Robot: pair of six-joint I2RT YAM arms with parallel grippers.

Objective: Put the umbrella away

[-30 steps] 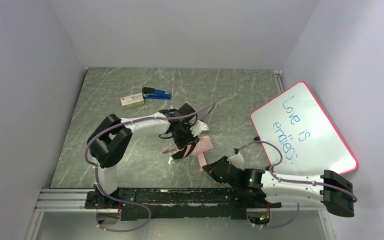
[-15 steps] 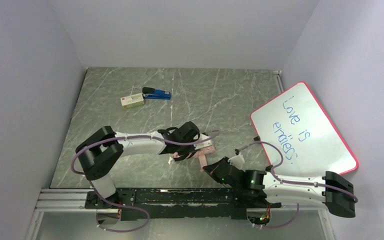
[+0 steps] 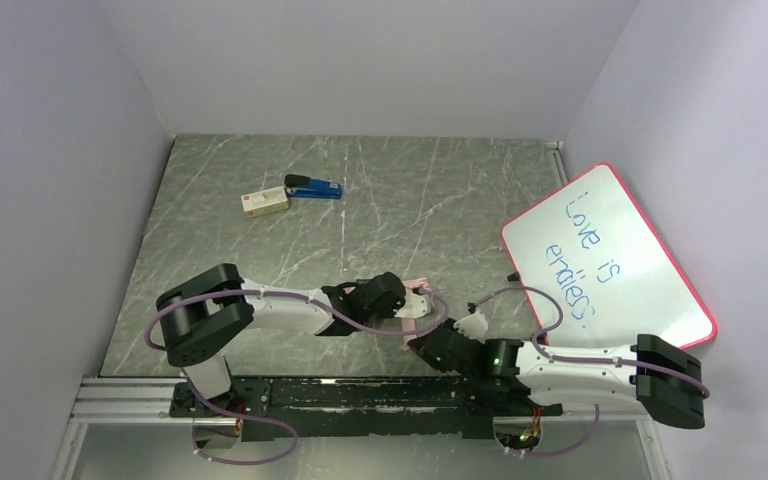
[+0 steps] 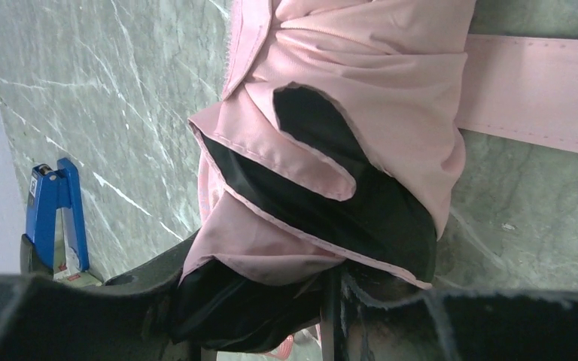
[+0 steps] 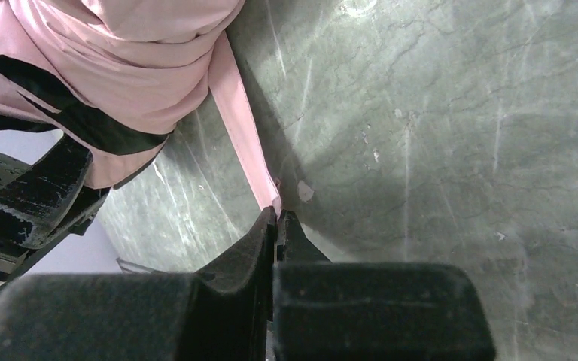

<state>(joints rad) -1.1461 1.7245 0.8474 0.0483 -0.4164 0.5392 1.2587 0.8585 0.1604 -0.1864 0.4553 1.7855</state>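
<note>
left claw, right claw, both clamping umbrella

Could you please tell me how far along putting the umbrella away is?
Done: the umbrella looks collapsed into a bunched pink bundle on the table. In hand: the left gripper clamps the fabric; the right gripper pinches the strap's end. Left: the strap lies unwound, stretched out from the bundle, so wrapping and fastening it probably remain.

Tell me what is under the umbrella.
Only the marble table shows around the umbrella and along its strap. Whatever lies beneath the bunched fabric is covered.
</note>
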